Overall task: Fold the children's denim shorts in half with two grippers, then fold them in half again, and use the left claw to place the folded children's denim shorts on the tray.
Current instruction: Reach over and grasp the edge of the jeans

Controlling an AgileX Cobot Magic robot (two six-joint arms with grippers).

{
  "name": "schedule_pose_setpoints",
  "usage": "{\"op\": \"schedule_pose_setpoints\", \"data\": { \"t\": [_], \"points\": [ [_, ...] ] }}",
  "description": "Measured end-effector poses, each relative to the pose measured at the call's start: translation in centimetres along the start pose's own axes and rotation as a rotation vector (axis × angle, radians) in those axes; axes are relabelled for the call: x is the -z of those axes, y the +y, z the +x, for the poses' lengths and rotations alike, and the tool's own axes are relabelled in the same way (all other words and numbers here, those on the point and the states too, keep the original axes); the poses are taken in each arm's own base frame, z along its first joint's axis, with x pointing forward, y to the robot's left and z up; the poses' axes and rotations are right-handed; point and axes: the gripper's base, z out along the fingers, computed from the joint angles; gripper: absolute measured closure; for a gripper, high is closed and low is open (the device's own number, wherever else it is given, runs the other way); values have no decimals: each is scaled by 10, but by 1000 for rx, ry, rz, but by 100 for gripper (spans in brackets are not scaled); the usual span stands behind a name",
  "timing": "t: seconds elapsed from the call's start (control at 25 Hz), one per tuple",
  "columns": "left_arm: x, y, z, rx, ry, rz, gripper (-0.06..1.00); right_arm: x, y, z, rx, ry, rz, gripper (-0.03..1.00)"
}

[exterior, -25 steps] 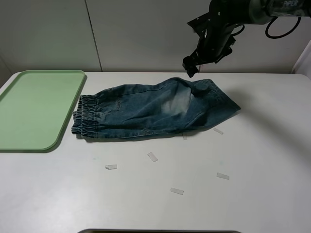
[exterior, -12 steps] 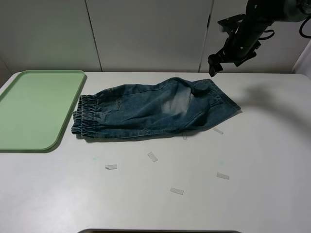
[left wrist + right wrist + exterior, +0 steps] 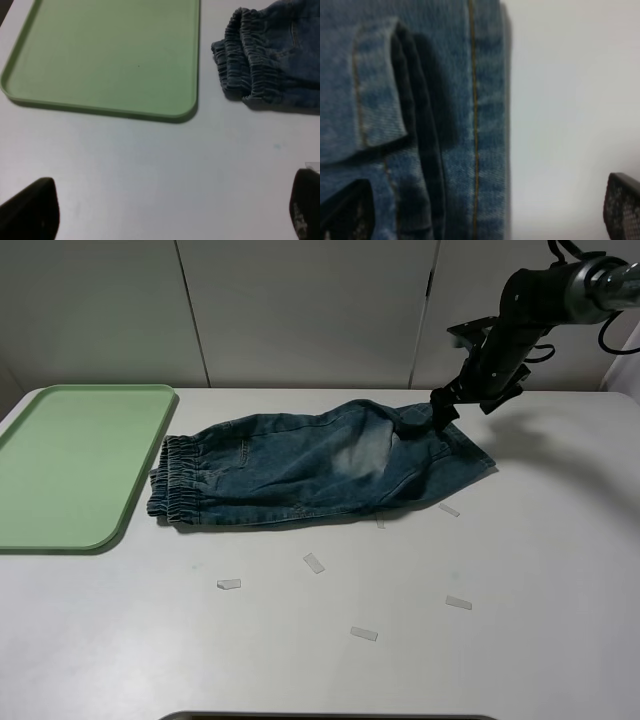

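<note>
So the denim shorts (image 3: pixel 310 465) are lying flat across the middle of the bench (image 3: pixel 520 570), a bit toward the far edge. The waistband (image 3: pixel 175 480) points at the left edge and the hem (image 3: pixel 465 455) at the right. They look like one leg is laid over the other, so I'd say the first fold is done and I'm lining up the second.

My right hand (image 3: pixel 440 408) is right over the far corner of the hem end. From its wrist cam the fingers are spread wide, one over the denim and one over bare bench, gripping nothing. I can't tell whether a fingertip is touching the cloth.

My left hand (image 3: pixel 167 212) is spread wide and empty too, hanging over bare bench near the left end, with the waistband in view. It doesn't show in the high cam.

The tray (image 3: pixel 60 465) sits in the far left corner. Its rim is just beside the waistband, not touching.

Next, I reckon: drop the right hand and pinch every hem layer, not only the top one. Then carry the hem over to the waistband. The left hand probably needs a hold on the near side so the fold lands square.

Some tape scraps (image 3: pixel 314 562) lie toward the near edge, out of the way.
</note>
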Motion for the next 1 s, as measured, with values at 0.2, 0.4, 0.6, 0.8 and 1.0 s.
{"op": "schedule_pose_setpoints", "data": {
  "t": [0.2,0.4,0.6,0.8,1.0],
  "points": [
    [0,0,0,0,1,0,3,-27,1,9,-3,42,-13,27],
    [0,0,0,0,1,0,3,-38,2,13,-6,55,-19,27],
    [0,0,0,0,1,0,3,-43,3,14,-8,64,-26,27],
    [0,0,0,0,1,0,3,-47,0,15,-28,71,-40,27],
    [0,0,0,0,1,0,3,-48,2,16,-42,77,-56,35]
  ]
}}
